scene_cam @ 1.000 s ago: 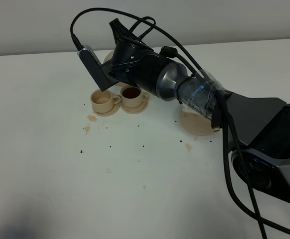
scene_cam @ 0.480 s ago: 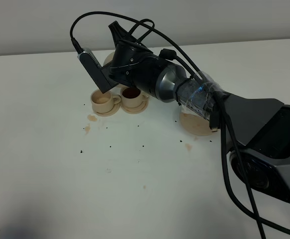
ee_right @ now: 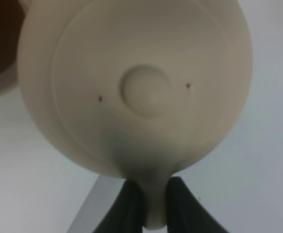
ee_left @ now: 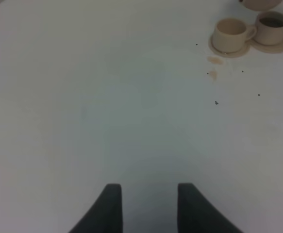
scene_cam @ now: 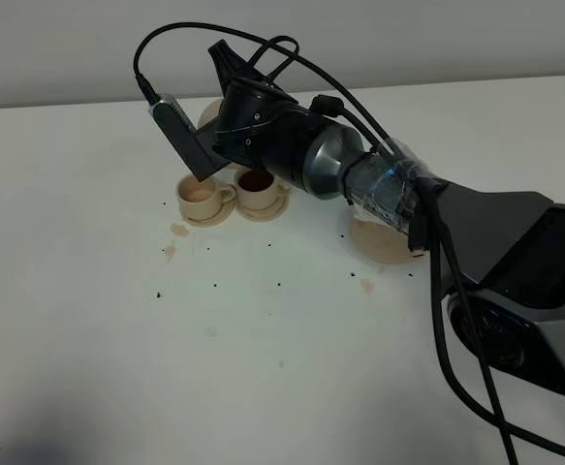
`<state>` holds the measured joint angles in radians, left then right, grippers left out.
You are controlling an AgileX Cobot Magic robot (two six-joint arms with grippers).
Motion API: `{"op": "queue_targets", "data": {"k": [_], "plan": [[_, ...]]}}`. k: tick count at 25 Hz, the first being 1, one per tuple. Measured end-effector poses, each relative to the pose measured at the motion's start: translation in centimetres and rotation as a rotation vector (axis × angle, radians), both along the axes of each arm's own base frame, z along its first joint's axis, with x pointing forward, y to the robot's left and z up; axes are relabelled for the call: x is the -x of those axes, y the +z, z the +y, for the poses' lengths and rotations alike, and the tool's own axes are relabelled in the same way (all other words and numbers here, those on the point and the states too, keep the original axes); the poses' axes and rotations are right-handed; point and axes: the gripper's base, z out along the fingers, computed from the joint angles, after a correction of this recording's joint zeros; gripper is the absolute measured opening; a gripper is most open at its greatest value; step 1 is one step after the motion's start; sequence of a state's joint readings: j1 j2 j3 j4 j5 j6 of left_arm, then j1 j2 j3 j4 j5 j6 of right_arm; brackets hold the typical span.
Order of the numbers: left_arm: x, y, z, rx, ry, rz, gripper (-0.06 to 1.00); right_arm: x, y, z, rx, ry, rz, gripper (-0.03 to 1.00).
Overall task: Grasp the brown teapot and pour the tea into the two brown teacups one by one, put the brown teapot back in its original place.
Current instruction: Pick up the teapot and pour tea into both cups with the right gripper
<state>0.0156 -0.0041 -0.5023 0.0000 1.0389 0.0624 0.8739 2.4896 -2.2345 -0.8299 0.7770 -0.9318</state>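
Note:
The brown teapot (ee_right: 141, 87) fills the right wrist view, lid knob facing the camera. My right gripper (ee_right: 153, 187) is shut on its loop handle. From the high camera only a pale edge of the teapot (scene_cam: 208, 114) shows behind the right wrist, held above the table just behind the two brown teacups. The left teacup (scene_cam: 197, 196) looks pale inside, and the right teacup (scene_cam: 256, 184) holds dark tea. Both cups stand on small saucers. The flat tan plate (scene_cam: 384, 242) lies bare to the right, partly under the arm. My left gripper (ee_left: 149, 187) stands open over bare table.
Tea stains (scene_cam: 173, 239) and dark specks (scene_cam: 214, 285) dot the white table in front of the cups. The right arm (scene_cam: 360, 179) and its cables stretch across the right half of the table. A wall edge runs along the back.
The right wrist has hardly moved, and the teapot shows behind it as before. The cups have not moved.

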Motion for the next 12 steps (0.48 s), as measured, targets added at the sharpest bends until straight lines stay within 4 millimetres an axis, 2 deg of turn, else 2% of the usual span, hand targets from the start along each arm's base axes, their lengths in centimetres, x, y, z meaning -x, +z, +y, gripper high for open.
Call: {"op": "queue_targets", "data": {"k": [12], "plan": [[0.00,0.00,0.00,0.000,0.000,0.000,0.33,-0.05,0.10,0.16,0.007,0.029,-0.015,0.13]]}}
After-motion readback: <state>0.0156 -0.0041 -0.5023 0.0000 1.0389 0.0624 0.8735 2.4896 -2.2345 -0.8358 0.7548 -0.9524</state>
